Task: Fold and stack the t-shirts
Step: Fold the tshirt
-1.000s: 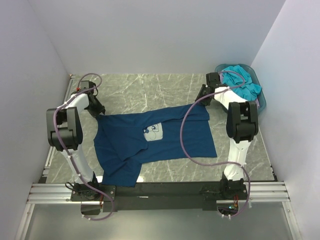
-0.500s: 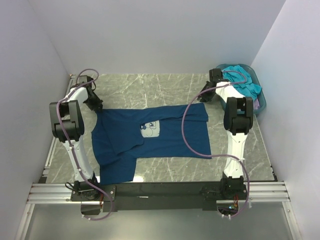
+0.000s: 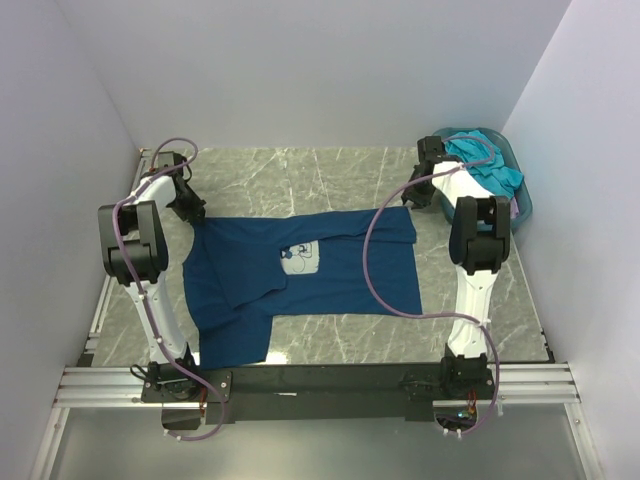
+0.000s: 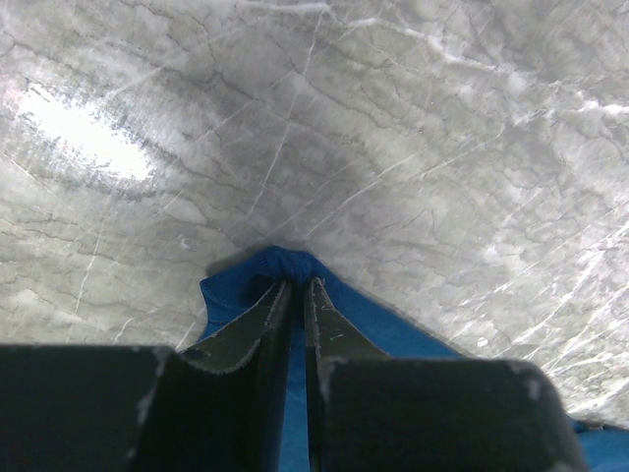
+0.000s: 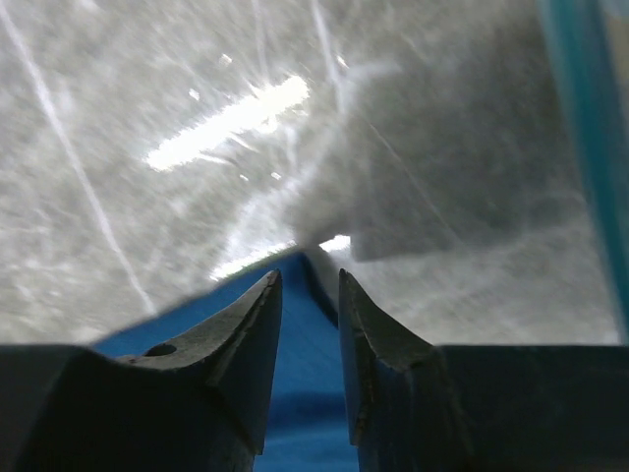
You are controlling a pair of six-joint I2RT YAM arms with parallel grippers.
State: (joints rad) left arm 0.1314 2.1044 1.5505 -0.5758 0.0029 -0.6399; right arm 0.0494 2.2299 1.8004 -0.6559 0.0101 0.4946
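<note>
A dark navy t-shirt (image 3: 340, 280) with a small white chest print (image 3: 300, 260) lies spread across the marble table. My left gripper (image 3: 196, 215) is at its far left corner. In the left wrist view that gripper (image 4: 297, 282) is shut on a bunched tip of the navy cloth (image 4: 287, 264). My right gripper (image 3: 410, 197) is at the shirt's far right corner. Its jaws (image 5: 307, 277) stand apart, and the flat navy cloth (image 5: 305, 354) lies between and under them. A turquoise t-shirt (image 3: 487, 165) is heaped in the basket.
The teal plastic basket (image 3: 524, 208) stands at the back right against the wall; its edge (image 5: 580, 147) shows close to the right gripper. White walls enclose the table on three sides. The arm bases and a metal rail (image 3: 320, 385) run along the near edge.
The left gripper has moved slightly toward the far side and the right one to the right, drawing the navy shirt's top edge straighter. The left jaws have closed on the cloth corner. Little has changed in the last half second.
</note>
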